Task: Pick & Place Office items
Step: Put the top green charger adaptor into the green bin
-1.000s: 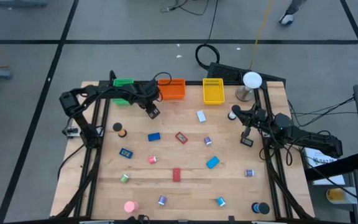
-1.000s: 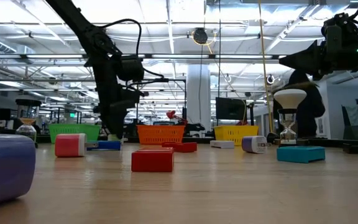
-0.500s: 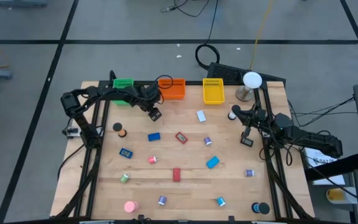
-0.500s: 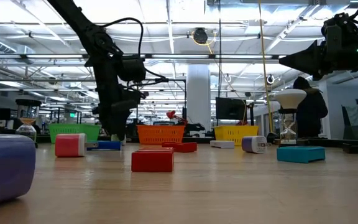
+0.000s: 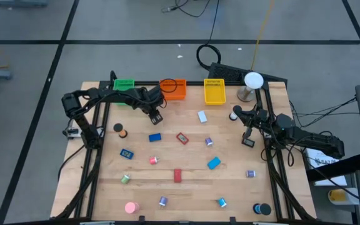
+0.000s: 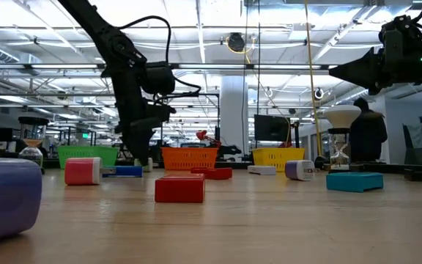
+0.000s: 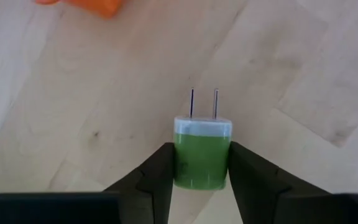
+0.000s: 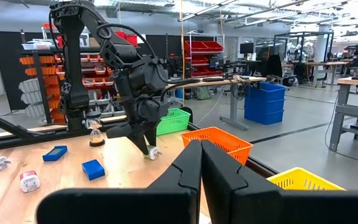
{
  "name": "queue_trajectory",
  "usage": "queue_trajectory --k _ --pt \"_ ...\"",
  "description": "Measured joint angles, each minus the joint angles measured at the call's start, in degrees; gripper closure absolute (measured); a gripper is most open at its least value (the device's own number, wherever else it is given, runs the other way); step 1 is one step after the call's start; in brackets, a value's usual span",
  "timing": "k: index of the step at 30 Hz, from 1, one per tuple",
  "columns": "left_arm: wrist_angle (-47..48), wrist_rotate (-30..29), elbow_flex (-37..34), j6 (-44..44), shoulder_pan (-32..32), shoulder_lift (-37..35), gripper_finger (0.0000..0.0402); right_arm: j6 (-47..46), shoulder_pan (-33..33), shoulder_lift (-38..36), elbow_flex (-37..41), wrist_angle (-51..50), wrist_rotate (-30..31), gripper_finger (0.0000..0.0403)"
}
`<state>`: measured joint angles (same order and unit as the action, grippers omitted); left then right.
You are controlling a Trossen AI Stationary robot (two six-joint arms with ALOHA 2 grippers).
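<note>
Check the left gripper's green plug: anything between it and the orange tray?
Nothing visible. The left gripper is shut on the green plug, prongs pointing away from the wrist, over bare wood just in front of the orange tray. No item lies in the gap in the high view. The right gripper waits shut at the table's right side.

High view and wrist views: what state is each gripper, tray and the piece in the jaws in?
Left gripper: jaws shut on the green plug, by the orange tray.
Green plug: held, prongs pointing away from the wrist, above the table.
Right gripper: shut, holding nothing, at the table's right side.
Orange tray: upright at the far edge.
Yellow tray: upright.
Green tray: upright.
</note>
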<state>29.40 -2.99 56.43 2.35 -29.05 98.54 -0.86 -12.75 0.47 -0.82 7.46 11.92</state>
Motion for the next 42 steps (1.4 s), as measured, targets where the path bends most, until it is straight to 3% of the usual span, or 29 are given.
queue_trajectory --k 9,14,18,24,27,35,42 --pt "-5.05 0.05 -0.15 3.80 2.11 0.07 0.0277 0.01 0.00 0.00 0.02 0.02 0.00 0.0399" --pt "-15.87 0.20 -4.63 4.72 5.26 -1.03 0.0277 0.01 -0.01 0.00 0.01 0.00 -0.01 0.0399" --pt "-34.68 3.12 -13.05 6.94 8.08 -2.30 0.0277 0.00 -0.02 0.00 0.00 0.00 0.00 0.0399" --pt "-70.70 4.01 -27.25 8.60 11.44 -1.51 0.0277 0.02 0.00 0.00 0.00 -0.13 -0.02 0.0399" --pt "-80.36 3.89 -32.04 9.50 11.73 -1.38 0.0277 0.00 0.00 0.02 0.02 -0.02 0.00 0.0399" --pt "-81.87 1.12 -33.34 6.91 11.82 -0.34 0.0277 0.00 0.00 0.02 0.00 0.00 -0.01 0.0399" --pt "-84.83 1.10 -30.82 5.59 11.77 5.21 0.0277 0.00 0.00 0.04 0.01 0.00 -0.02 0.0399"
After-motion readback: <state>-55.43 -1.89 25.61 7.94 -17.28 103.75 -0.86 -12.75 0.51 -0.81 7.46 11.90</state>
